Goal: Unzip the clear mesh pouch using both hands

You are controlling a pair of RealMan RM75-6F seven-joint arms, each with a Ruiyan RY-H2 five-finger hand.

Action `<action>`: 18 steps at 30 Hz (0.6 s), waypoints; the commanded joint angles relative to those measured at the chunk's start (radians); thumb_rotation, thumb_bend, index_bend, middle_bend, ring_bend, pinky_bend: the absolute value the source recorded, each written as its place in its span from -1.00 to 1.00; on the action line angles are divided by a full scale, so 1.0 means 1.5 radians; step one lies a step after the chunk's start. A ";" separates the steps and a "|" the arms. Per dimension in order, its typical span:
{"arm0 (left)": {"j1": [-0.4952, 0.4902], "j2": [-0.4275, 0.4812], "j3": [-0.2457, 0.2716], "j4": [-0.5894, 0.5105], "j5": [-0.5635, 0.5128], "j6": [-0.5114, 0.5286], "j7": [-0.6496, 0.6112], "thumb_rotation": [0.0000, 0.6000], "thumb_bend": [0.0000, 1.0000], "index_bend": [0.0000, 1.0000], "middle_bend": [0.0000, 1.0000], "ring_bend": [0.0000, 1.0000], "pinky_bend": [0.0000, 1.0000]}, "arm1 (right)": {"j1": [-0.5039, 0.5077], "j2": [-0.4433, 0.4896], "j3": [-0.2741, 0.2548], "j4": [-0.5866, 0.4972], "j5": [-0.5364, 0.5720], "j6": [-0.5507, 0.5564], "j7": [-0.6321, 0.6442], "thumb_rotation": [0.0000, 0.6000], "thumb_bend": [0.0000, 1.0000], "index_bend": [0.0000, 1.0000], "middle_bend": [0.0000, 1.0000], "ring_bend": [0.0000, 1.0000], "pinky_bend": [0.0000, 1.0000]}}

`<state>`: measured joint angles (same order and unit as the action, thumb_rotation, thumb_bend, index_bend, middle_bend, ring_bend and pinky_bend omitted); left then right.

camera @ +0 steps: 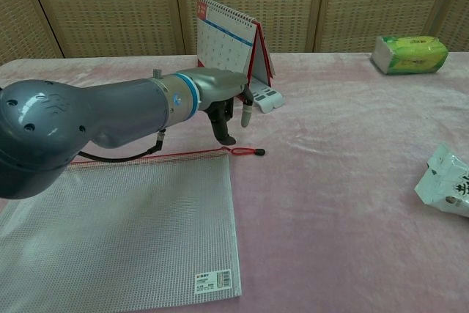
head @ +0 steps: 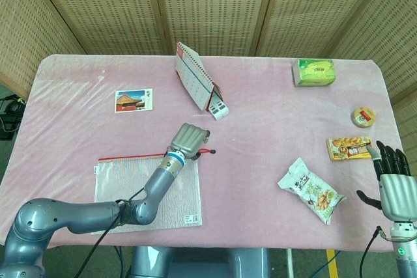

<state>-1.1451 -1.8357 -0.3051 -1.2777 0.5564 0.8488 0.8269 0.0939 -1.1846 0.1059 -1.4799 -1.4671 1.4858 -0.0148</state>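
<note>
Here, a table (head: 273, 115) covered with a pink cloth is seen in front of woven screens (head: 215, 4). The mesh pouch (head: 111, 190) is laid flat near the front-left edge of the table, its red zipper (camera: 183, 154) running along the far edge and its red pull tab (camera: 251, 152) lying on the cloth just past the right corner. The left arm (camera: 80, 126) is stretched across the pouch from the left, and the left hand (head: 189, 139) is held just over the pouch's far right corner, close to the pull tab. Its fingers (camera: 246, 113) are pointed downward and slightly apart, and nothing is held in them; from the chest view a gap is seen between the fingertips and the zipper. A desk calendar (head: 195, 83) is stood upright near the middle of the far side, well behind the left hand. The right hand (head: 394, 187) is kept at the front-right corner of the table, well apart from the pouch, with its fingers spread and nothing grasped. A white snack bag (head: 311, 190) is laid to the left of the right hand, and a green packet (head: 315, 72) is placed near the far-right corner. A postcard (head: 133, 100) is laid flat behind the pouch on the left. An orange snack packet (head: 346, 148) is set just beyond the right hand's fingertips, and a small round tin (head: 363, 117) is seen beyond it by the right edge.
</note>
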 commanded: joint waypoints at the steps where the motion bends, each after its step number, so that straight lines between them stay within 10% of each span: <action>1: -0.013 -0.016 0.008 0.024 -0.012 -0.004 -0.001 1.00 -0.34 -0.09 0.82 0.86 1.00 | 0.001 -0.001 0.000 0.001 0.002 -0.002 -0.001 1.00 -1.00 -0.78 -1.00 -1.00 -1.00; 18: -0.061 -0.093 0.001 0.162 -0.061 -0.046 -0.021 1.00 -0.27 -0.03 0.82 0.86 1.00 | 0.008 -0.002 0.003 0.009 0.016 -0.020 0.006 1.00 -1.00 -0.75 -1.00 -1.00 -1.00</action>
<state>-1.2307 -1.9663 -0.3031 -1.0484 0.4733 0.7881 0.7948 0.1051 -1.1881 0.1111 -1.4660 -1.4430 1.4569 -0.0067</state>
